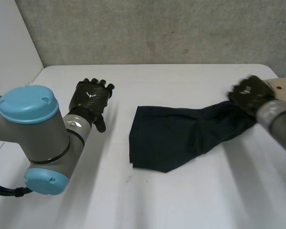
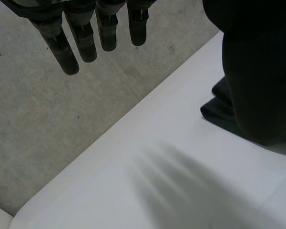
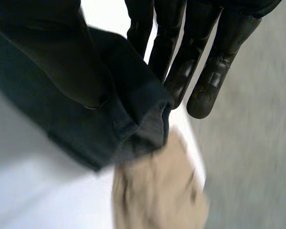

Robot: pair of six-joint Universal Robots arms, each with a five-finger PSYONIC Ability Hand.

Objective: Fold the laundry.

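So we're looking at the dark cloth (image 1: 176, 136) lying on the white table (image 1: 190, 205), about mid-table and running off toward the right edge. Most of it is sitting flat as a loose, roughly folded patch. One end is stretching out like a sleeve toward the far right corner.

The right hand (image 1: 250, 95) is holding that end. In its wrist view we're seeing the thumb pressing the hemmed end of the cloth against the fingers (image 3: 181, 76). The fingers are nearly straight, so it's a pinch, not a fist.

A beige thing (image 3: 157, 191) is sitting just past those fingertips, at the far right corner of the table and just beside the hand. It's blurry, and we honestly can't tell what it is.

The left hand (image 1: 90, 98) is hovering over the left side of the table, well apart from the cloth, with a stretch of white table between them. Its fingers are hanging straight and relaxed, and they're holding nothing.

A grey wall (image 1: 157, 28) is running along behind the table's far edge.
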